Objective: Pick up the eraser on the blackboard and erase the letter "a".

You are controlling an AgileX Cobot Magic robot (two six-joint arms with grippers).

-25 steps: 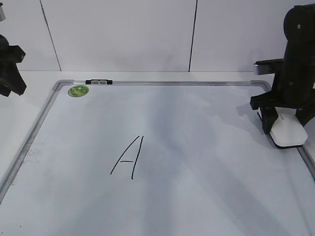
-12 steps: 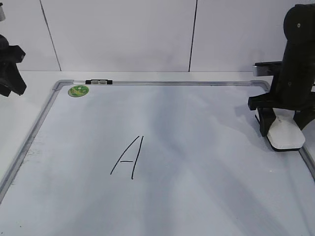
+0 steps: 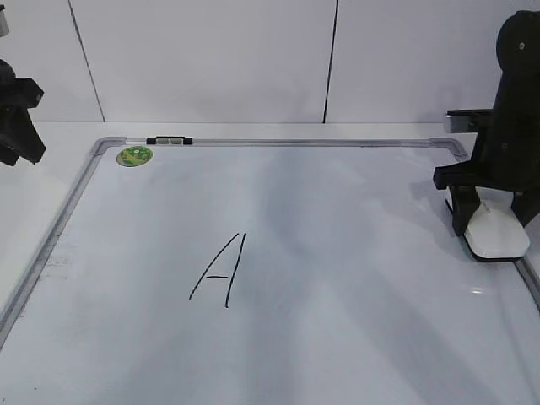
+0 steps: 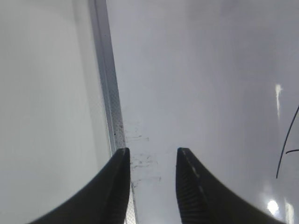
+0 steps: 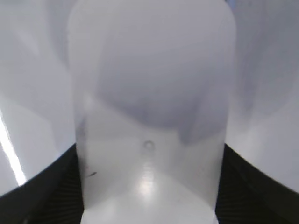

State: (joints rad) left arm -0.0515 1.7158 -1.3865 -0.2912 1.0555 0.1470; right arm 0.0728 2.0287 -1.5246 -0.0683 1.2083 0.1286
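The white eraser (image 3: 496,234) rests on the blackboard (image 3: 59,228) near its right edge. My right gripper (image 3: 496,221) stands over it, and in the right wrist view the two fingers of the right gripper (image 5: 149,154) press both sides of the eraser (image 5: 149,107). My left gripper (image 3: 17,135) hangs off the board's left side; in its wrist view the left gripper (image 4: 150,154) is open and empty above the board's grey frame (image 4: 105,70). No small letter "a" shows; only a large capital "A" (image 3: 221,270) is drawn mid-board.
A round green sticker (image 3: 134,155) sits at the board's far left corner, and a small black-and-white clip (image 3: 169,141) lies on the top frame. Faint marker smudges (image 4: 140,161) lie by the left frame. A white wall stands behind.
My right arm has shifted a little to the right and the eraser has moved slightly with it. The left arm has not moved.
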